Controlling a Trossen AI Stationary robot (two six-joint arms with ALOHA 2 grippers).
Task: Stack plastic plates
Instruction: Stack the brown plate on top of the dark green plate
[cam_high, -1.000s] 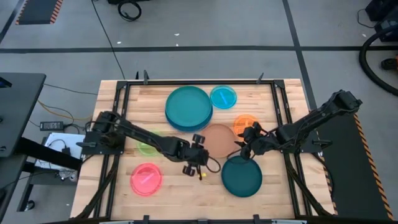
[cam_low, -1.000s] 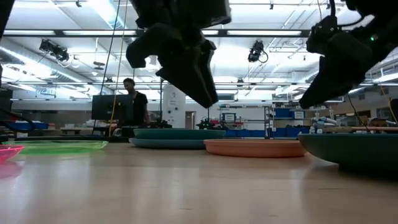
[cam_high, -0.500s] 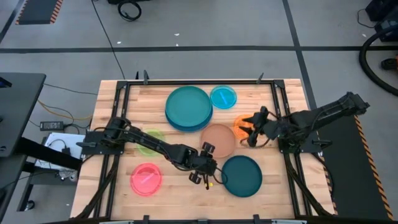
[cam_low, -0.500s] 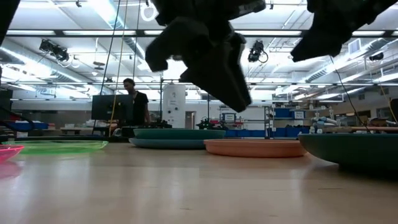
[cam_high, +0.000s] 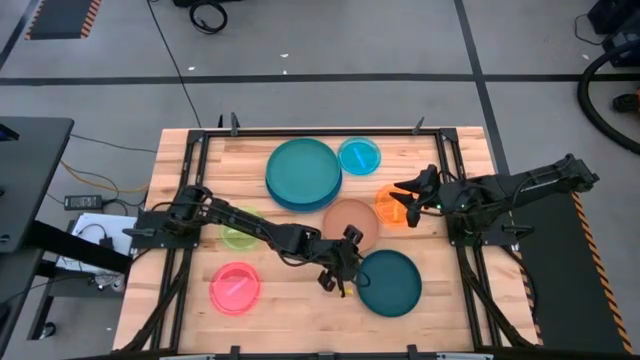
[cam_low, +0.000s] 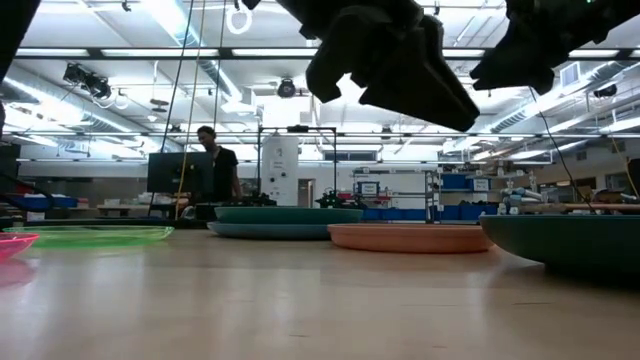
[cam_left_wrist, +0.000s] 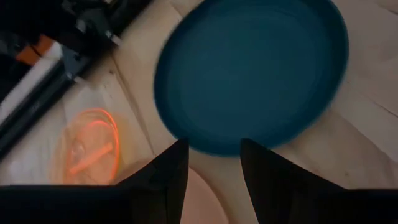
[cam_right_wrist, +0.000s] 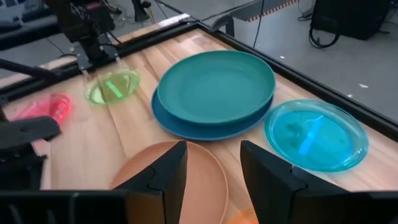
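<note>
A teal plate (cam_high: 303, 168) lies stacked on a blue plate (cam_high: 290, 198) at the far middle, with the cyan plate (cam_high: 359, 155) beside them. The tan plate (cam_high: 350, 225), orange plate (cam_high: 388, 200), lime green plate (cam_high: 240, 230), pink plate (cam_high: 235, 287) and dark teal plate (cam_high: 390, 283) lie flat and apart. My left gripper (cam_high: 347, 268) hovers open at the dark teal plate's (cam_left_wrist: 249, 68) left rim. My right gripper (cam_high: 404, 198) hangs open over the orange plate, facing the teal stack (cam_right_wrist: 214, 87).
A black metal frame (cam_high: 445, 170) borders the wooden table (cam_high: 290, 320). Bare wood shows along the near edge between the pink and dark teal plates. In the low view both arms hang high above the plates (cam_low: 410, 237). A person (cam_low: 212, 165) stands far behind the table.
My right gripper has left the dark teal plate's far rim, risen and drawn back toward the far right, ending over the orange plate. My left gripper has moved toward the table's right, up to the dark teal plate's rim. No plate has shifted.
</note>
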